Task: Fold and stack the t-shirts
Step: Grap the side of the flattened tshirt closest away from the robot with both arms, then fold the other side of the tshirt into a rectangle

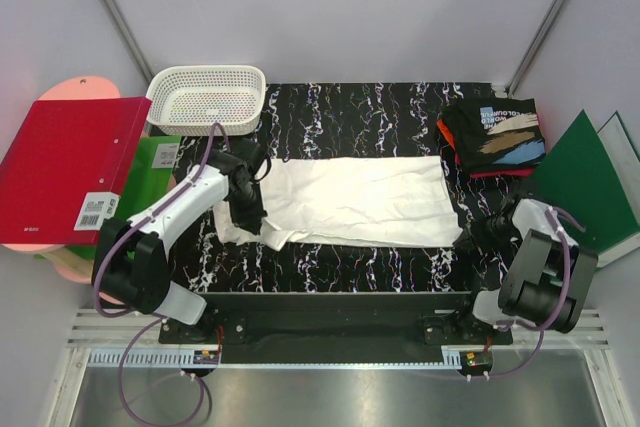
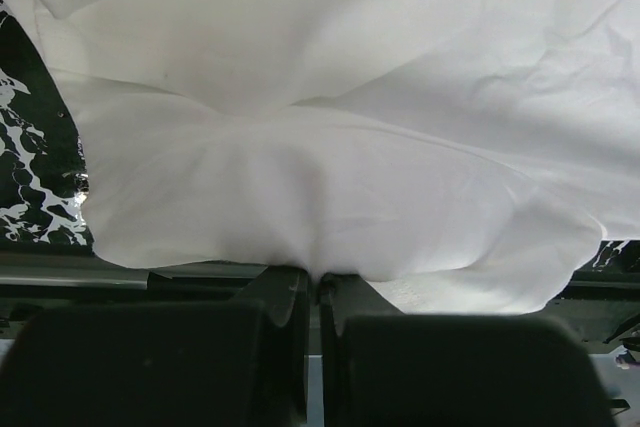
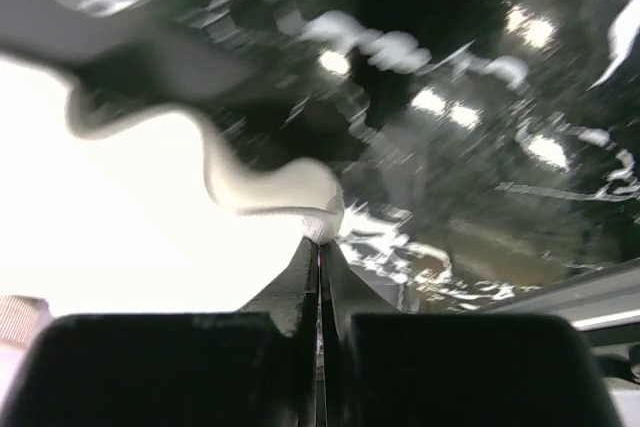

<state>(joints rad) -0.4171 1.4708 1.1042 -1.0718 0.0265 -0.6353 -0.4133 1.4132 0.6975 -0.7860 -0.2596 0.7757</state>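
A white t-shirt lies spread across the middle of the black marbled table. My left gripper is at the shirt's left end, and the left wrist view shows it shut on a bunched fold of the white cloth. My right gripper is at the shirt's near right corner. In the right wrist view it is shut, with the white hem pinched at its tips. A folded black t-shirt with tan-blue-white print tops a red-orange one at the back right.
A white lattice basket stands at the back left. A red binder and a green one lie left of the table. Another green binder lies at the right edge.
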